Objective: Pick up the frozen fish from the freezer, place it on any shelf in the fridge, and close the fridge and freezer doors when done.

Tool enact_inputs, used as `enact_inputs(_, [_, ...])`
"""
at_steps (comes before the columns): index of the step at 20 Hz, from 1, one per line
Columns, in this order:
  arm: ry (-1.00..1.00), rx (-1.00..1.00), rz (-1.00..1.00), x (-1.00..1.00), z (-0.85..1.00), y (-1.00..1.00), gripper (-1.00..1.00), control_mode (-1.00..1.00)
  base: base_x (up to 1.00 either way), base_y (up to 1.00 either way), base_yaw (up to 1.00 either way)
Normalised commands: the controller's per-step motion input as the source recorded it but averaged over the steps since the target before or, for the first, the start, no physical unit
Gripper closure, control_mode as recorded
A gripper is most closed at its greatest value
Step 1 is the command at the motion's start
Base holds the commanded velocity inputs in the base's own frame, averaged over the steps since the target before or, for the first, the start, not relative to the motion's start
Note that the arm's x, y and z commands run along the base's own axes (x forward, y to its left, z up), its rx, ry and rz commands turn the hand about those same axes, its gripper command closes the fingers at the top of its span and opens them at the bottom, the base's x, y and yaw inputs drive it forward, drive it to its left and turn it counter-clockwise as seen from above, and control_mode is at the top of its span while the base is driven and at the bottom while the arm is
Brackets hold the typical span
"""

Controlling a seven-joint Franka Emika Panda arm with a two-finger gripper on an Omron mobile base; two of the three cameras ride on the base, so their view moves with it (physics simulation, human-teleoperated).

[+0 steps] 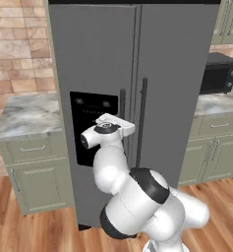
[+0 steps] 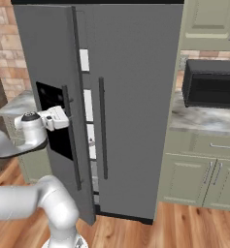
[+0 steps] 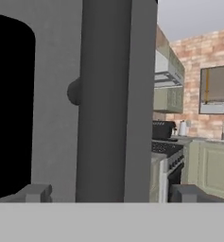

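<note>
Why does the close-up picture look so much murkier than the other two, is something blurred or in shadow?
Hand view: the freezer door handle stands very near the lens, looming large, soft-edged and dim, with the black dispenser panel beside it featureless. Left and right base views: even, flat light, no glare; the freezer door stands ajar, with white inside the gap.

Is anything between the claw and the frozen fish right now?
Yes. The freezer door stands between them: ajar, with white shelf edges in the gap beside the shut fridge door. The claw straddles its handle, fingertips either side. No fish is visible yet.
</note>
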Motion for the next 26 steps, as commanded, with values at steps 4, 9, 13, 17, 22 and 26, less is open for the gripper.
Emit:
enact_inputs(4, [-0.02,0.00,0.00,0.28,0.04,0.00,-1.00,-1.00,0.00,0.00,0.00])
enact_inputs(9, [0.00,0.00,0.00,0.48,0.00,-0.08,-1.00,-1.00,0.00,0.00,0.00])
enact_inputs(13, [0.00,0.00,0.00,0.45,0.00,-0.14,-1.00,-1.00,0.00,0.00,0.00])
enact_inputs(17, [0.00,0.00,0.01,0.45,0.00,-0.13,-1.00,-1.00,0.00,0.00,0.00])
enact_inputs(22, [0.00,0.00,0.01,0.42,0.00,-0.10,-1.00,-1.00,0.00,0.00,0.00])
enact_inputs(26, [0.00,0.00,0.00,0.41,0.00,0.00,-1.00,-1.00,0.00,0.00,0.00])
